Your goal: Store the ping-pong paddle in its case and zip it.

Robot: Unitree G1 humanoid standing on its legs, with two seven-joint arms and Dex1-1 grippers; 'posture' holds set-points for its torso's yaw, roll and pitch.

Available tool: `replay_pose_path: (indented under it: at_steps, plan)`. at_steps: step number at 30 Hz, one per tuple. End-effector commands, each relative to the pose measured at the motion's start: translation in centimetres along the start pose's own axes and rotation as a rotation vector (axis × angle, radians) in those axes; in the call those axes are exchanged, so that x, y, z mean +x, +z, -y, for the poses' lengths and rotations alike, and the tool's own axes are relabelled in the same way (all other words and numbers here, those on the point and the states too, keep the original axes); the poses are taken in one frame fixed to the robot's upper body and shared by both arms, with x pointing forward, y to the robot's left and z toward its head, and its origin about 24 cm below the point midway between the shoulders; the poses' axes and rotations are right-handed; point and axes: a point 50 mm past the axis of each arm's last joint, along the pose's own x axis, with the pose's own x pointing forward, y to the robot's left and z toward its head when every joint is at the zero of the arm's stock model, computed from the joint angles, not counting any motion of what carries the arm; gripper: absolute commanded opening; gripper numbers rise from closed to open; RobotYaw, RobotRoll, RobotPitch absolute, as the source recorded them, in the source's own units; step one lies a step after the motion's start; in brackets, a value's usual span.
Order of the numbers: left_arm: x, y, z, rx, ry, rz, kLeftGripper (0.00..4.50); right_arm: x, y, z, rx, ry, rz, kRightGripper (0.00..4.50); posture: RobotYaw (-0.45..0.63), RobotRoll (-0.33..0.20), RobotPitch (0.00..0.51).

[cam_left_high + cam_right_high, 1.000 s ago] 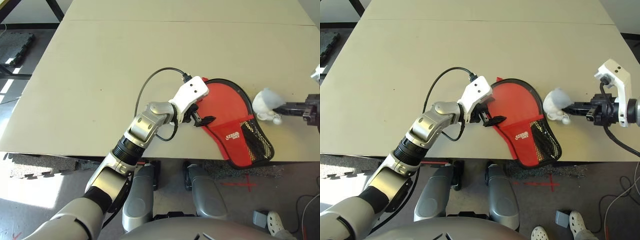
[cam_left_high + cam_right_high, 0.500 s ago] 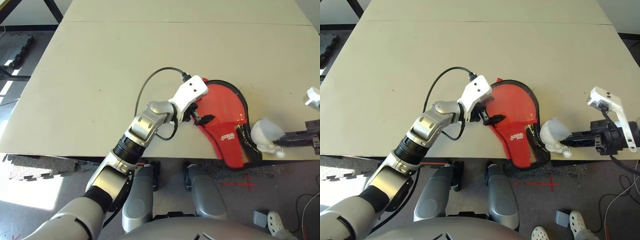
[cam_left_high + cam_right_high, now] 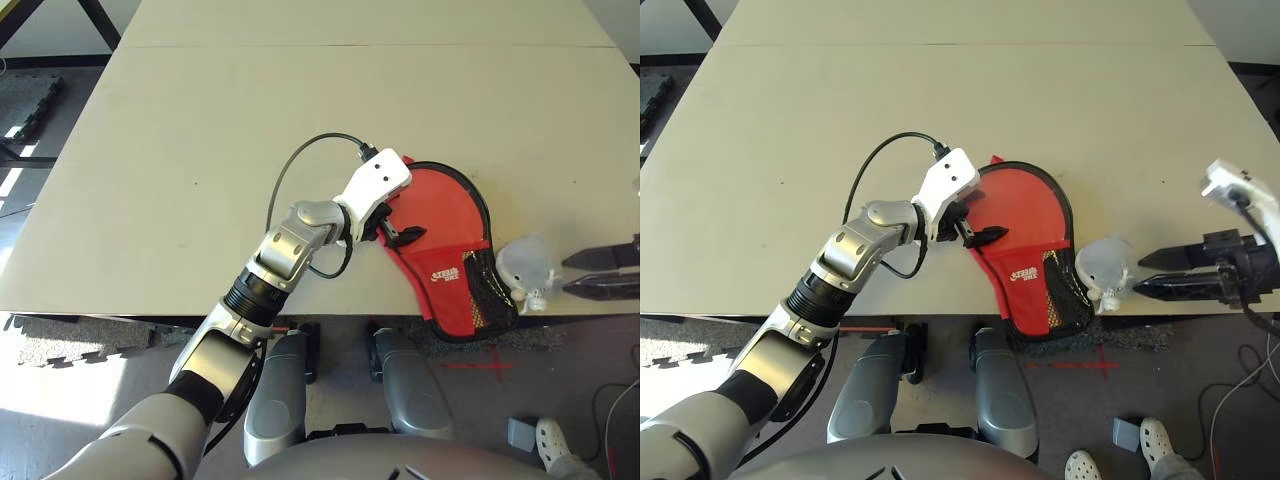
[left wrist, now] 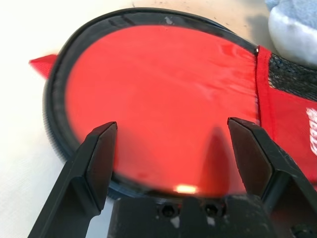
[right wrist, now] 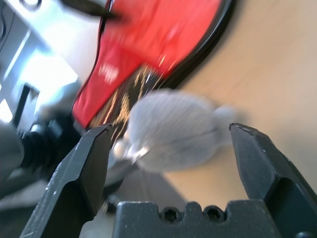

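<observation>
Beige tabletop fills most of the head views, with grey floor beyond its near edge. On it, close to that near edge, lies the case, red fabric rimmed in black, round end toward the far side and narrow end with the black mesh pocket and white logo reaching the table's edge; whether the narrow end overhangs cannot be told. No ping-pong paddle can be made out in any view, and whether it sits inside the case cannot be told.

At the case's left rim is the left gripper, its black fingers spread apart and clasping nothing; in the left wrist view the two fingers stand wide on either side of the round red face, low over the case, and contact cannot be judged.

Just right of the mesh pocket lies a small grey-and-white plush toy, near the table's edge. Further right is the right gripper, its two fingers parted and pointing at the toy, tips just short of it, gripping nothing. In the right wrist view the toy sits between the spread fingers, ahead of them.
</observation>
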Motion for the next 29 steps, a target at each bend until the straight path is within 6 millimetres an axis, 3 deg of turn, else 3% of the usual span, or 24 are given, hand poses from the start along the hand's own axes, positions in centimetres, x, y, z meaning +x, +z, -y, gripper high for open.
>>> replay_pose_path:
  at_steps: [1,5,10,18,29]
  plan:
    - [-2.6,1.5,-1.6,-0.055,0.071,0.11,4.5,-0.1,0.4,2.2,0.03,-0.107,0.186,4.49,-0.08,0.0,0.238]
    - [-6.0,2.3,-4.8,-0.114,0.27,0.207,4.5,1.3,1.1,4.7,-0.004,-0.276,0.355,4.49,-0.07,0.0,0.237]
    - [-12.1,1.8,-9.6,-0.149,0.698,0.372,4.5,3.3,1.3,7.7,-0.036,-0.583,0.583,4.49,-0.04,0.0,0.241]
    - [-18.8,-1.2,-13.1,-0.088,1.241,0.473,4.5,4.9,0.9,10.0,-0.024,-0.932,0.743,4.49,0.01,0.0,0.244]
    - [-20.3,-4.4,-12.8,-0.041,1.465,0.547,4.5,6.4,0.7,10.6,-0.013,-1.056,0.823,4.49,0.03,0.0,0.229]
